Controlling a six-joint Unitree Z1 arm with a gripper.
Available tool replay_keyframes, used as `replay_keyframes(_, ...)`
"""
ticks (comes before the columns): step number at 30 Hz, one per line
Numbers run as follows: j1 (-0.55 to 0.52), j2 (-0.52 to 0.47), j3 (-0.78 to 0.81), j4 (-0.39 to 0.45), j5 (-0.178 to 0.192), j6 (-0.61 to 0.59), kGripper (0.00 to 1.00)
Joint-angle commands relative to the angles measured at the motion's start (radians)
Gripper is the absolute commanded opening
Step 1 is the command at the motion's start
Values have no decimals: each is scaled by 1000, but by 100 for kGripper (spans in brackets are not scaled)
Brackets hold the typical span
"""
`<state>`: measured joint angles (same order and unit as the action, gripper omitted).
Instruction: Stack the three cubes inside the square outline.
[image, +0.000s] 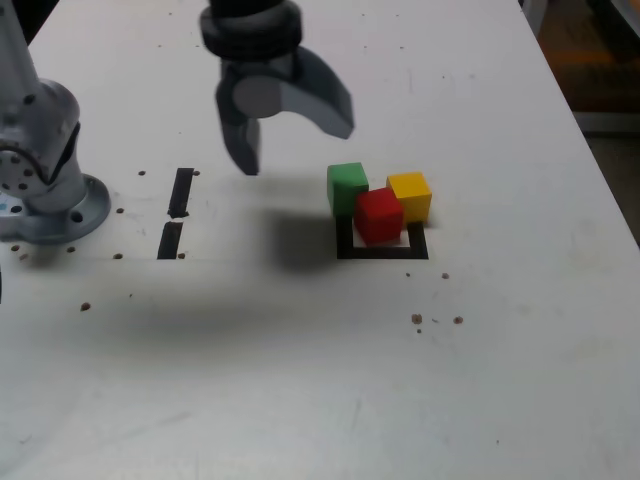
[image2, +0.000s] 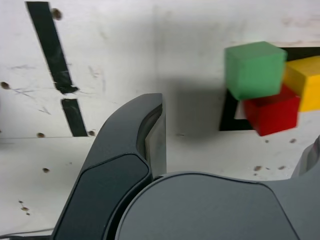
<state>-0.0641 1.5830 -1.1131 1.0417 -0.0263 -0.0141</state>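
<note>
Three cubes sit bunched together on the white table, none on top of another. The green cube (image: 347, 187) (image2: 254, 69) is on the exterior view's left, the red cube (image: 379, 214) (image2: 272, 114) in front, and the yellow cube (image: 410, 195) (image2: 305, 85) on the right. They crowd the black square outline (image: 383, 252) (image2: 231, 117); the red one stands inside it and the other two overlap its edges. My gripper (image: 295, 145) hangs open and empty above the table, to the exterior view's left of the cubes. One dark finger (image2: 150, 135) shows in the wrist view.
The arm's grey base (image: 45, 185) stands at the exterior view's left. Two short black tape strips (image: 181, 190) (image: 170, 240) lie between the base and the cubes. Small dark specks dot the table. The table's edge (image: 600, 170) runs along the right.
</note>
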Motion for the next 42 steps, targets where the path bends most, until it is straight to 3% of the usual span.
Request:
replay_keyframes(1,8,28,-32,18,-3,5,97)
replay_keyframes(18,133,259,-180,89,-32,133,92)
replay_keyframes(42,179,344,-184,70,-21,149,79)
